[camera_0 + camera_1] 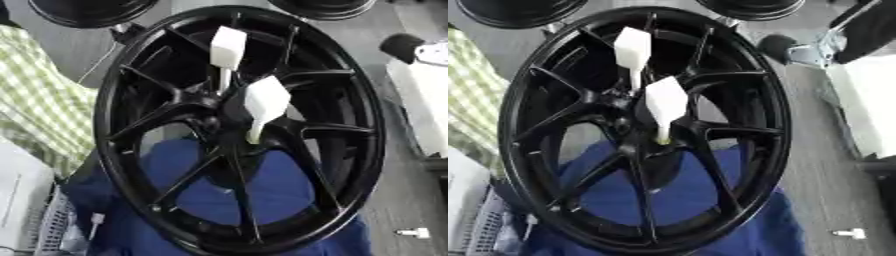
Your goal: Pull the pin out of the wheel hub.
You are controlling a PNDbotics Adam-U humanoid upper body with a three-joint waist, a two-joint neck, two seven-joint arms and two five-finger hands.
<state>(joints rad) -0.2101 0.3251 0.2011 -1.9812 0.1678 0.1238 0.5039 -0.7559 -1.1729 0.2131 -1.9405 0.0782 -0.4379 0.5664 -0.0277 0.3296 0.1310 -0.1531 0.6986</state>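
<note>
A black wheel hub with thin spokes stands tilted and fills both views. Two white pins stick out of its centre. The upper pin has a blocky white head above a thin shaft. The lower pin is nearer me, with its tip at the hub's middle. At the top right a black rounded shape, apparently my right hand, sits beyond the rim, joined to a silver and black arm. It is apart from both pins. My left hand shows in neither view.
A blue cloth lies under the hub. Green checked fabric is at the left, above a white crate. Two more black wheels stand at the back. A white bench is right. A small white part lies on the floor.
</note>
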